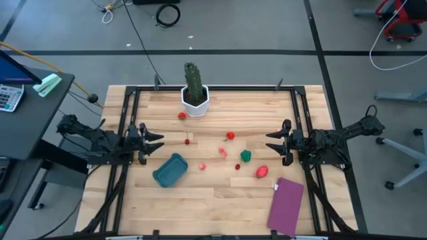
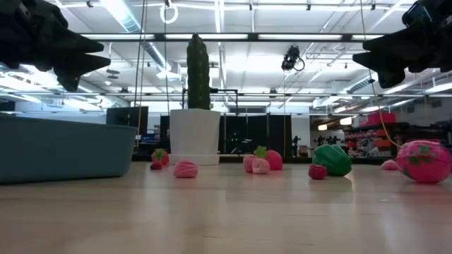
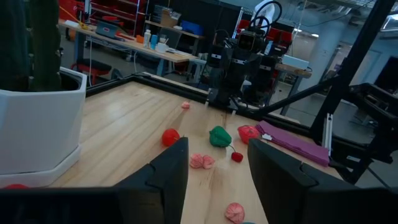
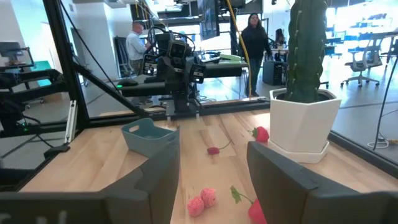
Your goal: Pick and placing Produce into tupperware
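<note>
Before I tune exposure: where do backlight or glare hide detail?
Low view: bright ceiling lights silhouette the tall green cactus in a white pot and both dark grippers, left and right. High view: even light. Right wrist view: the bright windows behind wash out.

The high view looks straight down on the whole worktop [image 1: 220, 200]. The low view sits at worktop height, close to the tupperware [image 2: 63, 148], facing the room. Each wrist view looks across toward the opposite arm. All views share the cactus [image 1: 193, 81].
</note>
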Controlling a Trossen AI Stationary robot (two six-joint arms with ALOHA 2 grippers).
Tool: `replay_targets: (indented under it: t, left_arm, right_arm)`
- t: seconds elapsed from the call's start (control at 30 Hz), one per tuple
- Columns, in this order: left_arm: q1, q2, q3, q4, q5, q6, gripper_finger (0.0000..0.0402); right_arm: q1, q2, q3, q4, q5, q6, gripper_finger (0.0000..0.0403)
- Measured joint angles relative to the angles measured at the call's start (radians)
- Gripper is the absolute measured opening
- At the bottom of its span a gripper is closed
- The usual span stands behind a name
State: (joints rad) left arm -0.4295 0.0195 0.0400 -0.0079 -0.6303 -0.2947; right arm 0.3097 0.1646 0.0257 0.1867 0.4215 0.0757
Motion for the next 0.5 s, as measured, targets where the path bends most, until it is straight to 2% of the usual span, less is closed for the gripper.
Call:
replay_targets:
  t: [0.13, 0.3, 0.5]
  left_arm:
    - [0.0, 0.0, -0.005, 0.032, 0.0, 0.029, 0.0172]
    - [0.0, 0.0, -0.006, 0.054, 0.0, 0.147, 0.0172]
    - [0.0, 0.0, -0.004, 0.076, 0.0, 0.15, 0.0172]
  right_arm:
    - [0.0, 0.0, 0.0, 0.0, 0.0, 0.0, 0.0196]
    - [0.0, 0.0, 0.0, 0.0, 0.0, 0.0, 0.0196]
    - [0.0, 0.0, 0.0, 0.0, 0.0, 0.0, 0.0196]
